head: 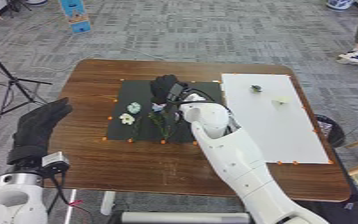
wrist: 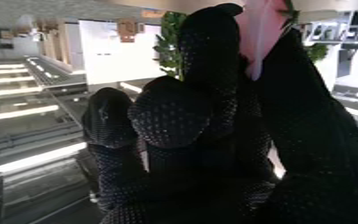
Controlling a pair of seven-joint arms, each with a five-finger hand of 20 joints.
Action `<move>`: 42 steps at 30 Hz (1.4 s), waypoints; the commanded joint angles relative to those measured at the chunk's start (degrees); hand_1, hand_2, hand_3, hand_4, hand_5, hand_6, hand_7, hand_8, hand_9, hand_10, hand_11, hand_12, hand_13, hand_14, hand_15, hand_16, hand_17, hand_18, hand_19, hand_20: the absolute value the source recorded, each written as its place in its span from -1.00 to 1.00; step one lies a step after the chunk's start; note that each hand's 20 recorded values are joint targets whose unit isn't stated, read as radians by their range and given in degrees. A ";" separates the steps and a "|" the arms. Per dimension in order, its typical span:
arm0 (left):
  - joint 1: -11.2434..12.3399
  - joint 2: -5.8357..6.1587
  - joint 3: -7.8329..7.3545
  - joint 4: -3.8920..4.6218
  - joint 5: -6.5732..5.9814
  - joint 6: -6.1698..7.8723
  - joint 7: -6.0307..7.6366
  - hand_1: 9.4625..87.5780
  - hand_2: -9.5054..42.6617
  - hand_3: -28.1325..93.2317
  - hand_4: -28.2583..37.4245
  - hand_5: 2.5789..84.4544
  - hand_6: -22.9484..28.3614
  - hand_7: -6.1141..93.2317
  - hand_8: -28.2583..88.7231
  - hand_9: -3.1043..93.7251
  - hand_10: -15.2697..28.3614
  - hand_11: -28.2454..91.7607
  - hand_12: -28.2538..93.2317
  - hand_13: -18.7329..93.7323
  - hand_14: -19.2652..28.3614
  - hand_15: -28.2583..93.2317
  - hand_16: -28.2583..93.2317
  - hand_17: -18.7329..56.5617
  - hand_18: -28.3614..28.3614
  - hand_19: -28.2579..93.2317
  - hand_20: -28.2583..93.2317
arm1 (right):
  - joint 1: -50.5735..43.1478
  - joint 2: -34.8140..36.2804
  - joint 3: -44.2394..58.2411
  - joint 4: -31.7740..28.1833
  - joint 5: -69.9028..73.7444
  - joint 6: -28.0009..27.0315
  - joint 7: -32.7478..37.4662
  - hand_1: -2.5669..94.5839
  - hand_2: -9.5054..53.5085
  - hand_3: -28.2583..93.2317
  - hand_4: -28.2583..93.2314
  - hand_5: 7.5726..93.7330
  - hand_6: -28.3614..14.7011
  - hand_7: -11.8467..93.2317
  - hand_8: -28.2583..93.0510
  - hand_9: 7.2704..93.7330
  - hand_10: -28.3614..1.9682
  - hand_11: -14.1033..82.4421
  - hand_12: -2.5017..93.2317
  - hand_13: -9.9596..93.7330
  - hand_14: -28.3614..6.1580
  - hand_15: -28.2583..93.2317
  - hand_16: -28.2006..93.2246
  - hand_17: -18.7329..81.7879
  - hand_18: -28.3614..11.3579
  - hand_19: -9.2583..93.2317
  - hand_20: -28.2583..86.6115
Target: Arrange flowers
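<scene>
While the right hand (head: 165, 90) is held over the far part of a flat black rectangular mat (head: 120, 131), its outline is partly lost against that dark surface. In the right wrist view, a pink, smooth, petal-like flower (wrist: 259, 32) is pinched between the thumb and a finger of the right hand (wrist: 202, 150); its lower part is covered by the glove, its rim is cut off by the picture's edge, and a green scrap is seen beside it. Whether a stem is held too cannot be told.

Just on the near side of the right hand, a small blue-lilac flower (head: 159, 107) is held in the fingers, its green stem directed away from the hand. To the hand's left, a pale green-white bloom (head: 134, 107) and a cream-white flower (head: 127, 119) are laid close together, their stems hard to separate.

By the right forearm, the mat's near right part and some of the edge of a white rectangular board (head: 273, 135) are covered. On that board, right of the hand, a small dark green sprig (head: 256, 88) and a pale yellow flower (head: 282, 100) are set apart. Left of the mat, beyond a strip of brown wooden table (head: 91, 107), the left hand (head: 40, 127) is held relaxed and uncurled.
</scene>
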 commanded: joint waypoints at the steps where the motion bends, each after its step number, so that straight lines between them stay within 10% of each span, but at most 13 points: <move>1: 0.52 -0.37 -0.49 -0.57 0.10 -0.79 -0.58 -0.62 -0.39 0.65 -1.00 0.21 0.07 -0.61 -0.65 0.10 0.33 -0.23 -0.36 -0.01 0.38 -0.35 -0.55 -0.31 0.27 -0.44 -0.28 | 2.28 3.74 -2.99 -2.28 -6.92 0.43 2.09 0.20 -0.71 0.32 -0.86 0.63 0.39 -0.28 -0.34 0.85 0.28 0.01 -0.31 0.81 0.37 0.50 0.17 0.26 -0.68 0.93 0.49; 30: -0.22 -0.32 0.07 -0.43 -0.03 -1.34 -0.89 -0.63 -0.41 0.65 -1.00 0.20 0.08 -0.62 -0.65 0.10 0.33 -0.23 -0.36 -0.01 0.39 -0.36 -0.55 -0.32 0.27 -0.45 -0.28 | -0.69 7.89 -3.19 -2.45 -6.35 2.42 2.83 0.20 -0.71 0.32 -0.86 0.64 0.39 -0.28 -0.35 0.85 0.30 0.01 -0.31 0.81 0.37 0.50 0.17 0.27 -0.67 0.93 0.49; 42: -0.46 -0.39 0.11 -0.39 0.21 -1.63 -1.18 -0.63 -0.45 0.65 -1.00 0.20 0.07 -0.61 -0.65 0.10 0.33 -0.23 -0.36 -0.01 0.39 -0.36 -0.55 -0.32 0.27 -0.45 -0.28 | -0.53 8.78 -4.31 -3.88 -3.40 0.04 3.80 -0.09 -0.97 0.45 -0.77 0.57 0.39 -0.30 -0.40 0.79 0.27 -0.01 -0.32 0.79 0.32 0.50 0.18 0.24 -0.72 0.92 0.50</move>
